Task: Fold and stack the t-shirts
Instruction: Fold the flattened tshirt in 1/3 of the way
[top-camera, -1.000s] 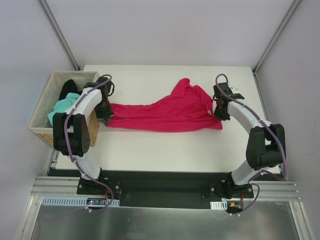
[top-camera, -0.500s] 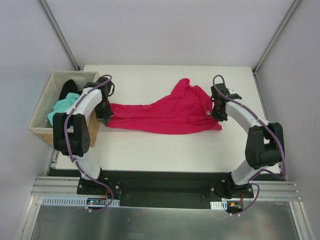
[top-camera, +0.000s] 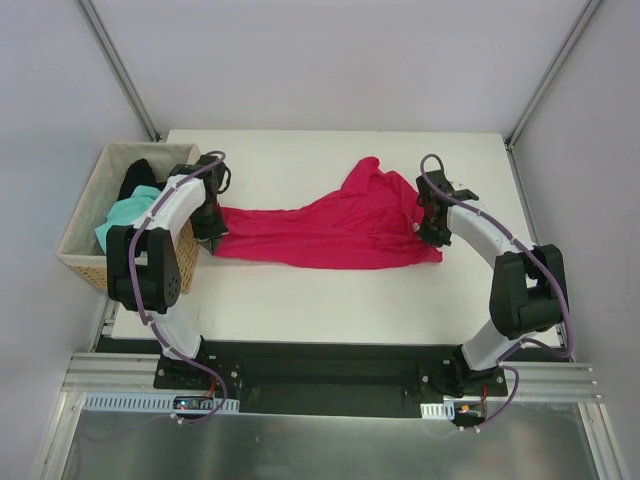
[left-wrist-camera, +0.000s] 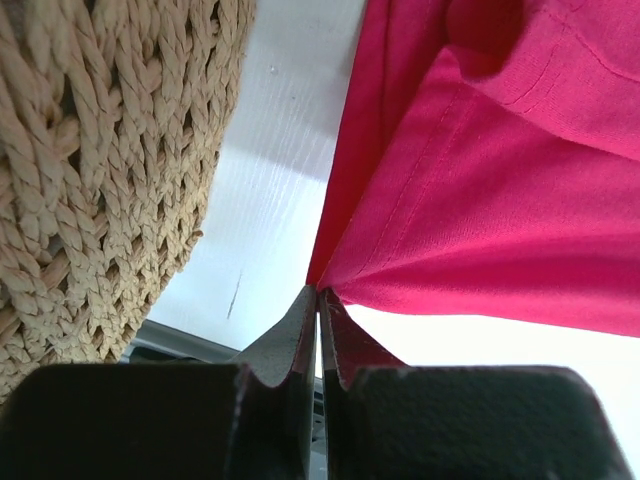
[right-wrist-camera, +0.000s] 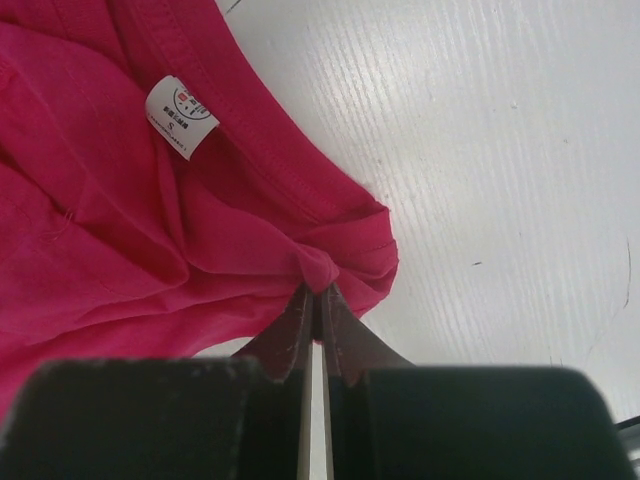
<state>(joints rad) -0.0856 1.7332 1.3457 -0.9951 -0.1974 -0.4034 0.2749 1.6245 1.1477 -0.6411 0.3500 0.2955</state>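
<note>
A crimson t-shirt (top-camera: 335, 225) lies stretched across the white table (top-camera: 300, 300) between my two grippers. At its left end my left gripper (top-camera: 208, 235) is shut on a corner of the cloth (left-wrist-camera: 470, 210), right beside the basket. My right gripper (top-camera: 428, 228) is shut on a bunched fold of the same shirt (right-wrist-camera: 150, 230) near its collar, where a white size label (right-wrist-camera: 180, 117) shows. A mint-green t-shirt (top-camera: 122, 215) and a black t-shirt (top-camera: 137, 178) lie inside the basket.
The tan wicker basket (top-camera: 85, 262) stands at the table's left edge, its woven wall (left-wrist-camera: 100, 170) close against my left gripper. Metal frame posts (top-camera: 120, 70) rise at the back corners. Bare tabletop (right-wrist-camera: 500, 170) lies to the right of the shirt.
My right gripper has drawn its end of the crimson shirt a little to the left and toward the front of the table, slackening the cloth slightly. The left arm has stayed put.
</note>
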